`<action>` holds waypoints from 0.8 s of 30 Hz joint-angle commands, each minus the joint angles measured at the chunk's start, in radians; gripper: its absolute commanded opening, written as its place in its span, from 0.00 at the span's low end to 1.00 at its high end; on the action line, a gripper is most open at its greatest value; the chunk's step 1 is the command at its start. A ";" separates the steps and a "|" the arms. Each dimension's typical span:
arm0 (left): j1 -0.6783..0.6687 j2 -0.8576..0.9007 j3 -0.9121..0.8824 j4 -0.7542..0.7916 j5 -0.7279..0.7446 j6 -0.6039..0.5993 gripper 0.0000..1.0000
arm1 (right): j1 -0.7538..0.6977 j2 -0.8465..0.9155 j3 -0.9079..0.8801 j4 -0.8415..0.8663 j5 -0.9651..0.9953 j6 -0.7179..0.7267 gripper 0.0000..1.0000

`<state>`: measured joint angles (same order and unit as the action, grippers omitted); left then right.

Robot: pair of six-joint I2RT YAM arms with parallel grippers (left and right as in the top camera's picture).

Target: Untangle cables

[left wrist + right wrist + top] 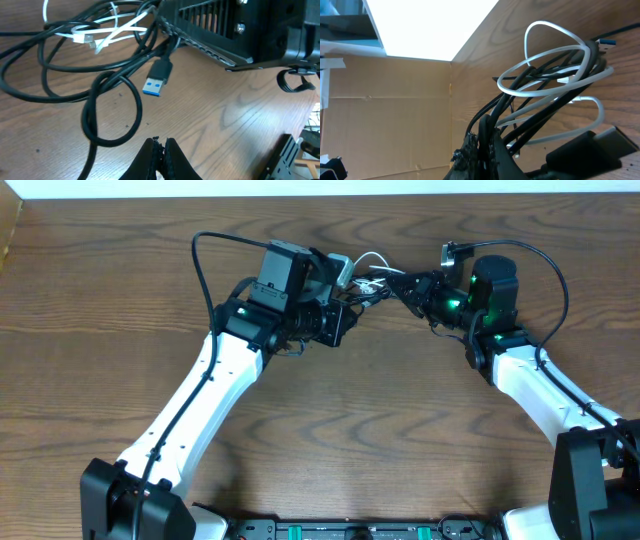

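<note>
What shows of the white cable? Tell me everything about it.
The white cable is thin, smooth and flexible, and looks like plastic. It curls in several loose loops threaded through the black cables, crossing over and under them in a tangle. Its small white plug hangs well above the wood table, among black strands. The right claw pinches the black bundle below the loops. Whether it also touches the white cable cannot be told.
</note>
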<state>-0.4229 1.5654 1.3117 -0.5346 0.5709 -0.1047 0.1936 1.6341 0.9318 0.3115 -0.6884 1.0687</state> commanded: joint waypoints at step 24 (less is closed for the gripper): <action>-0.006 0.020 0.014 0.023 0.012 -0.005 0.08 | 0.005 -0.022 0.019 0.030 -0.105 0.028 0.01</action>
<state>-0.4274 1.5673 1.3117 -0.5159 0.5709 -0.1055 0.1940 1.6341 0.9318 0.3336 -0.7639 1.0885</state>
